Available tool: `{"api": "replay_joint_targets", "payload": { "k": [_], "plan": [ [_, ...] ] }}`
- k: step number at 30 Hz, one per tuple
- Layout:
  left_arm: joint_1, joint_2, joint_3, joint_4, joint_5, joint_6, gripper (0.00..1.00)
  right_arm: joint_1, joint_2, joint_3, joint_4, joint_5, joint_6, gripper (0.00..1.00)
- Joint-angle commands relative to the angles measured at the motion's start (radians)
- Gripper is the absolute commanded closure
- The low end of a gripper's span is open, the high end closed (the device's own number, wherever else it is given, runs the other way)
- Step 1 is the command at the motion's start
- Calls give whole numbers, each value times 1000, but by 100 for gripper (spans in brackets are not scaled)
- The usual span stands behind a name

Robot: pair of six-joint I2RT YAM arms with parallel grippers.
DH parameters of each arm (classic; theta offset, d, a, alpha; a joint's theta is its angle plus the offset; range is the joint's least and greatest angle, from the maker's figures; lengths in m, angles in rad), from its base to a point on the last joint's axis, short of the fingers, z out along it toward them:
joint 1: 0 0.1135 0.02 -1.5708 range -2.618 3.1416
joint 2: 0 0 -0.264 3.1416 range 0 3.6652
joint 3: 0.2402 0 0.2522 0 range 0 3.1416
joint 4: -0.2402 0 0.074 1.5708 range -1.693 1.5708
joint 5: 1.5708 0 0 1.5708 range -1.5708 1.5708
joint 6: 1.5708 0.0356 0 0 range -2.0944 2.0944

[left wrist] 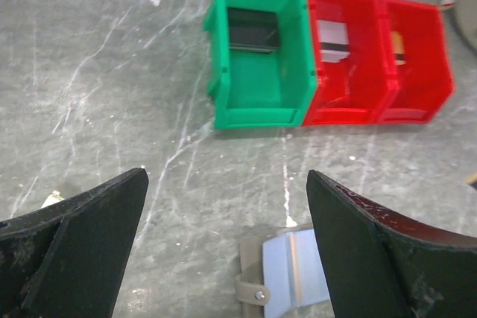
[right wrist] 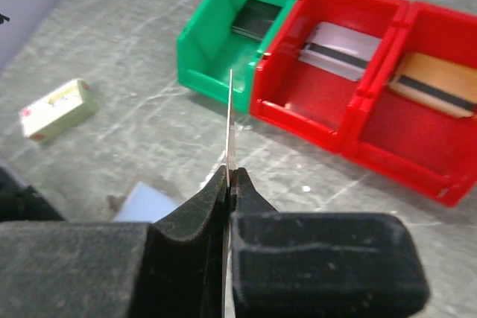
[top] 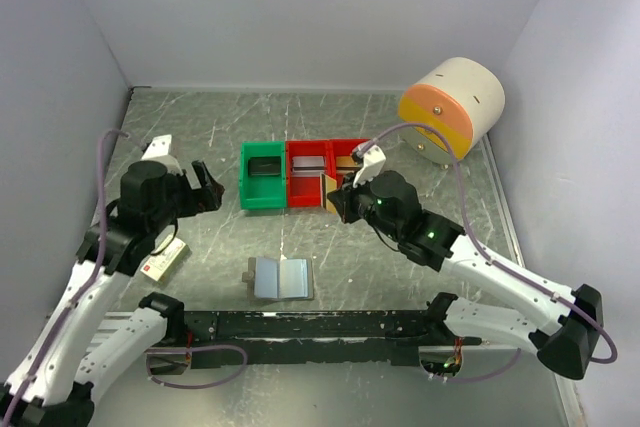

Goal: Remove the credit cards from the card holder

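Note:
The grey card holder (top: 282, 278) lies open on the table near the front, pale blue pockets up. It also shows in the left wrist view (left wrist: 287, 269) and the right wrist view (right wrist: 145, 202). My right gripper (top: 340, 197) is shut on an orange-tan credit card (top: 327, 190), held upright above the table in front of the red bins. The right wrist view shows this card (right wrist: 232, 121) edge-on, sticking out of the closed gripper (right wrist: 231, 173). Another orange-tan card (right wrist: 436, 80) lies in the right red bin. My left gripper (top: 205, 187) is open and empty, above the table left of the bins (left wrist: 227, 176).
A green bin (top: 264, 175) holds a dark card (left wrist: 253, 29). The middle red bin (top: 307, 175) holds a white card (left wrist: 333, 39), beside the right red bin (top: 347, 162). A white-and-red box (top: 165, 260) lies at the left. A cream-and-orange cylinder (top: 452, 107) stands at the back right.

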Motion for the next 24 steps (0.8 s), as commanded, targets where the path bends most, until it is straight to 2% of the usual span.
{"api": "replay_joint_targets", "payload": {
  "k": [1,4,6,8,11,13,20,24],
  "plan": [
    [7,101,12,5,-135,27,0,15,39,69,-84,133,-197,100],
    [41,158,8,5,-179,38,0,17,46,80,-70,172,-293,100],
    [83,162,-17,32,-149,46,0,17,46,73,-51,227,-346,100],
    [136,162,-54,48,-104,49,0,2,73,96,-72,278,-332,100],
    [179,160,-79,57,-56,54,0,-116,155,178,-192,173,-326,100],
    [179,149,-73,66,-52,70,0,-190,190,195,-214,110,-324,100],
    [179,111,-95,92,-56,53,0,-360,218,169,-114,4,-356,100],
    [179,89,-98,97,-76,49,0,-382,271,188,-65,-1,-473,100]
  ]
}}
